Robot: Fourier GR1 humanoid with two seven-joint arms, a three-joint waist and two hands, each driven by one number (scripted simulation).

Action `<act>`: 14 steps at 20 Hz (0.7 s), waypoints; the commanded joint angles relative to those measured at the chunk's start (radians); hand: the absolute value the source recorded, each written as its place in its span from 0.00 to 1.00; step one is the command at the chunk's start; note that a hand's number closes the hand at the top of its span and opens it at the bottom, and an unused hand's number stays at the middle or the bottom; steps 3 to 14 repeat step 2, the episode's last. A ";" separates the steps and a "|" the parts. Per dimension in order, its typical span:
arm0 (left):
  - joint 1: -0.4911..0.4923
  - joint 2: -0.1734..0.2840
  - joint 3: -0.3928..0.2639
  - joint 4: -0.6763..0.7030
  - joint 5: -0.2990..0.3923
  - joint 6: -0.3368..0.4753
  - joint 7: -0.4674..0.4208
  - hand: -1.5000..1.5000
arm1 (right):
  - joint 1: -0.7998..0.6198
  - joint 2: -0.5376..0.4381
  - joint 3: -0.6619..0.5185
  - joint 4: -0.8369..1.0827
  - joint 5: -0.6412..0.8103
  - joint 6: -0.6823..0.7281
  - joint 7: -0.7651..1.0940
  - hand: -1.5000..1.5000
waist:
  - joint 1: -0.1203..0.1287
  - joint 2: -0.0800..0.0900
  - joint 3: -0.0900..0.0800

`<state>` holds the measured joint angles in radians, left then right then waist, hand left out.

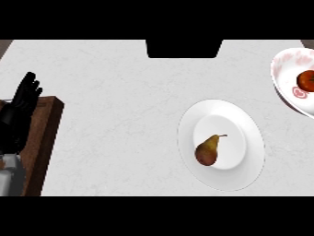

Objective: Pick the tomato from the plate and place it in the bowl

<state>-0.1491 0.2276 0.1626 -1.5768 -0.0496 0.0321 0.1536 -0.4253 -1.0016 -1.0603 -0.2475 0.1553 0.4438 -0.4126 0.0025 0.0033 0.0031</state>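
The left hand (20,108) is closest to the viewer, at the left edge of the frame above its grey forearm, fingers straight and pointing up, holding nothing. It rests over a brown wooden board (45,138) along the left side of the counter (119,92), well away from the dishes, which suggests it has no part in the work here. The right hand does not show anywhere in the frame, so nothing can be said of its fingers.

Right of centre lies a white plate (244,161). On it sits a pear (208,150), brownish red below and yellow toward the stem, lying slightly tilted with the stem up and to the right. No tomato is on this plate.

The tomato (311,81) is at the upper right of the frame, inside the white bowl (285,62) with pink markings, resting near the bowl's middle. The bowl is partly cut off by the right edge. It lies near the plate, its lower rim just beside the plate's upper right side.

With the tomato in the bowl and no hand near it, the task looks finished.

A dark block (184,48) sits at the top centre edge of the counter.
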 commanded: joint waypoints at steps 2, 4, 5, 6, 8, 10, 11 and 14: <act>0.001 0.014 0.014 0.000 0.020 -0.030 0.001 0.50 | 0.078 0.013 -0.008 0.012 -0.057 0.076 -0.096 0.00 | 0.005 0.001 0.000; 0.001 0.014 0.014 0.000 0.020 -0.030 0.001 0.50 | 0.078 0.013 -0.008 0.012 -0.057 0.076 -0.096 0.00 | 0.005 0.001 0.000; 0.001 0.014 0.014 0.000 0.020 -0.030 0.001 0.50 | 0.078 0.013 -0.008 0.012 -0.057 0.076 -0.096 0.00 | 0.005 0.001 0.000; 0.001 0.014 0.014 0.000 0.020 -0.030 0.001 0.50 | 0.078 0.013 -0.008 0.012 -0.057 0.076 -0.096 0.00 | 0.005 0.001 0.000; 0.001 0.014 0.014 0.000 0.020 -0.030 0.001 0.50 | 0.078 0.013 -0.008 0.012 -0.057 0.076 -0.096 0.00 | 0.005 0.001 0.000; 0.001 0.014 0.014 0.000 0.020 -0.030 0.001 0.50 | 0.078 0.013 -0.008 0.012 -0.057 0.076 -0.096 0.00 | 0.005 0.001 0.000; 0.001 0.014 0.014 0.000 0.020 -0.030 0.001 0.50 | 0.078 0.013 -0.008 0.012 -0.057 0.076 -0.096 0.00 | 0.005 0.001 0.000; 0.001 0.014 0.014 0.000 0.020 -0.030 0.001 0.50 | 0.078 0.013 -0.008 0.012 -0.057 0.076 -0.096 0.00 | 0.005 0.001 0.000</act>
